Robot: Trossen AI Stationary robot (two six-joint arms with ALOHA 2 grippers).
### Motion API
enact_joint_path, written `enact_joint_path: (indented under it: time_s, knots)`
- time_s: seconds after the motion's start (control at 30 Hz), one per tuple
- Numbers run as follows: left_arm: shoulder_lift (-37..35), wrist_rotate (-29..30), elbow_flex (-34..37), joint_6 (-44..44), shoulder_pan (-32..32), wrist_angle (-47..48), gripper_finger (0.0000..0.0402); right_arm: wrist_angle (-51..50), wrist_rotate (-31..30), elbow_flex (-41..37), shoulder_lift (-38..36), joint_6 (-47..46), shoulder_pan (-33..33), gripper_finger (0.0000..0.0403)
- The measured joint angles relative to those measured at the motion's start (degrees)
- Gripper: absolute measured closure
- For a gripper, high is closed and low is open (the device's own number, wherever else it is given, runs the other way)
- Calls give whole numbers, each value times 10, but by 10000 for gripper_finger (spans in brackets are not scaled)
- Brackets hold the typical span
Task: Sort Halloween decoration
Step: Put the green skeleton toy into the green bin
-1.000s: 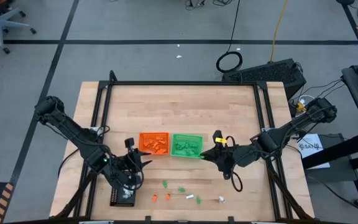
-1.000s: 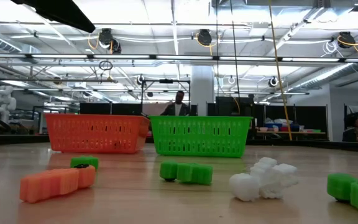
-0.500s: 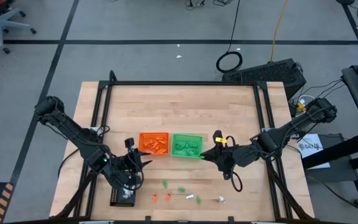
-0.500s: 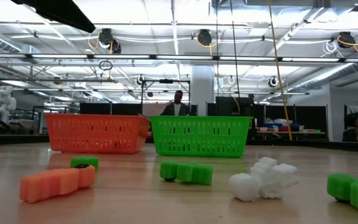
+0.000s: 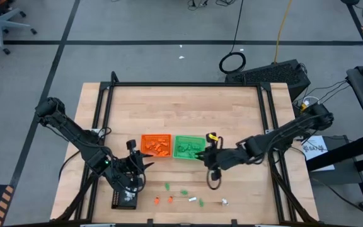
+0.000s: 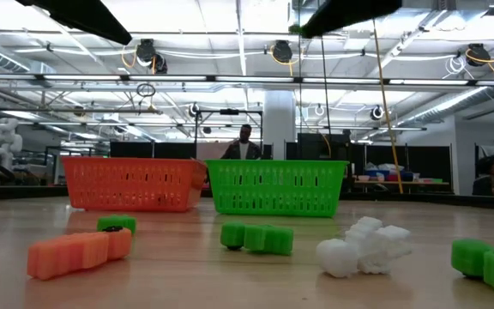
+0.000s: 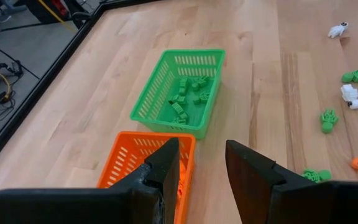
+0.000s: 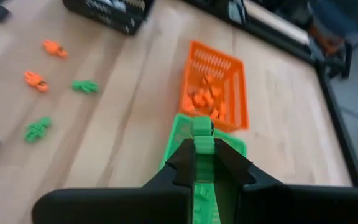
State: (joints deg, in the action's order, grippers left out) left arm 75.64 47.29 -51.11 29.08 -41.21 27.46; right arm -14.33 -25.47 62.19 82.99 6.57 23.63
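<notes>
- The step in hand looks like a delivery: the right gripper point(image 8: 202, 144) has its fingers pinching a green trinket point(image 8: 202, 132) and hovers at the near edge of the green tray point(image 5: 188, 147), beside the orange tray point(image 5: 155, 144).
- Next, I judge, it must centre over the green tray and part its fingers.
- The left gripper point(image 7: 201, 163), fingers spread and empty, waits just beside the orange tray, above the black tray point(image 5: 124, 198).
- More loose trinkets point(image 5: 184, 192), orange, green and white, lie on the wooden table point(image 5: 181, 107) in front of the trays.
- Behind, a workshop with a person point(image 6: 244, 146) in the distance.
</notes>
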Motion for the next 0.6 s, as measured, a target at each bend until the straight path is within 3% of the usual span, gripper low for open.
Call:
enact_joint_path:
  time_s: [0.2,0.4,0.6]
  knots:
    - [0,2,0,0,0,0,274,5,4,0,53,-79,-46,390]
    - [0,3,0,0,0,0,274,6,78,0,86,-142,-103,390]
    - [8,3,0,4,0,-5,274,9,93,0,131,-188,-135,389]
